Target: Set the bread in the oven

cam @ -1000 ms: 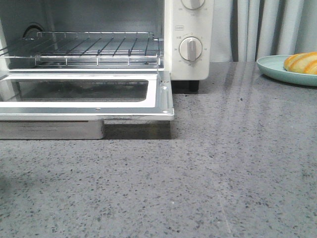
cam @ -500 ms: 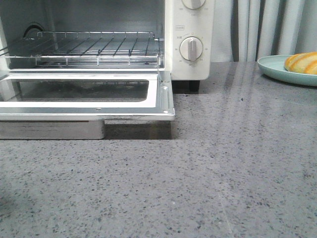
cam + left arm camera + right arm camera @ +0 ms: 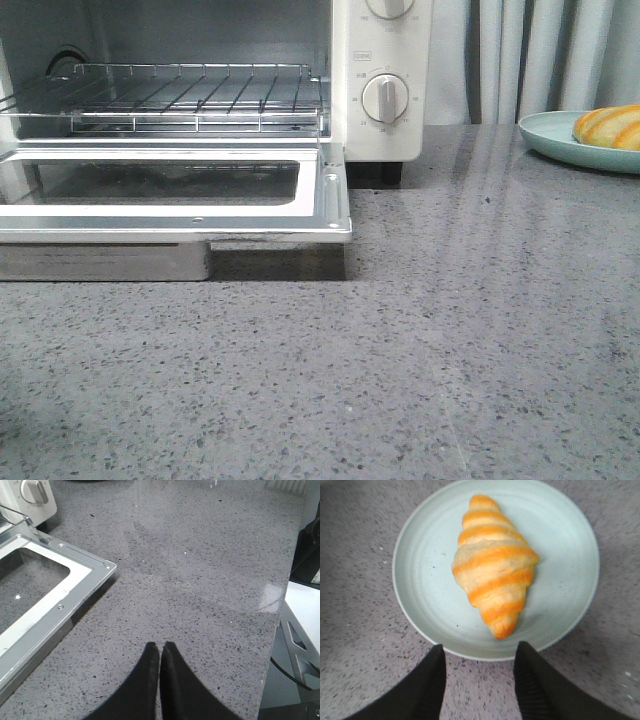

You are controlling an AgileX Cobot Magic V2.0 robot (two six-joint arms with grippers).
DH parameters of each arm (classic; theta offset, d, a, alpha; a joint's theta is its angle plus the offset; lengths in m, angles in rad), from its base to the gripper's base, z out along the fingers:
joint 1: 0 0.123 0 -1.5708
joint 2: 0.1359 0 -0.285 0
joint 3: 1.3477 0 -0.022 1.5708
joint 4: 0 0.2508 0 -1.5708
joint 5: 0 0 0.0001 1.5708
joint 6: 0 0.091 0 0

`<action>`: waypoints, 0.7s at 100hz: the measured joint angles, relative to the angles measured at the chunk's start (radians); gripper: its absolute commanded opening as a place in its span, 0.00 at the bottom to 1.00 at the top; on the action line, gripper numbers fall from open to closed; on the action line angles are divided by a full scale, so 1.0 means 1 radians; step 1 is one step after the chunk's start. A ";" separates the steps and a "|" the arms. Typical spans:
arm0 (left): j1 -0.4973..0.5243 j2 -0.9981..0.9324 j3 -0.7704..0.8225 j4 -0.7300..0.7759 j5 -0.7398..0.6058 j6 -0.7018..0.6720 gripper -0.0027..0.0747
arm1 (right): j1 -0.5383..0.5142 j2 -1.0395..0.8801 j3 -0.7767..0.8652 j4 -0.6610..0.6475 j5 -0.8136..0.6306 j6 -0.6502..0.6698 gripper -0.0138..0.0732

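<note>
The white toaster oven [image 3: 380, 80] with round silver-white knobs stands at the far left of the grey speckled stone bench [image 3: 420, 340], its glass-windowed door [image 3: 170, 190] dropped flat and the wire rack [image 3: 180, 95] bare inside. Only the right wrist view shows the whole golden-orange croissant roll with cream stripes [image 3: 494, 562], lying in the middle of a pale green round plate [image 3: 420, 595]; the front view cuts both off at the bench's far right edge, well apart from the oven. The right pincer [image 3: 479, 675] hovers over the plate's rim, fingers apart, holding nothing. The left pincer [image 3: 160, 680] shows only in its own wrist view, tips pressed together over bare bench near the door's corner. Neither arm appears in the front view. The oven's left side is cut off. Only the shading at the edges of the front view differs from half a second ago.
</note>
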 measured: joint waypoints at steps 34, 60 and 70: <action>0.000 0.000 0.000 -0.015 -0.013 0.000 0.01 | 0.000 0.187 0.000 -0.012 -0.175 -0.004 0.49; 0.000 0.000 0.000 -0.047 -0.014 0.000 0.01 | 0.000 0.269 -0.002 -0.051 -0.225 -0.006 0.49; 0.000 -0.003 0.000 -0.048 -0.014 0.000 0.01 | 0.000 0.282 -0.007 -0.057 -0.228 -0.006 0.49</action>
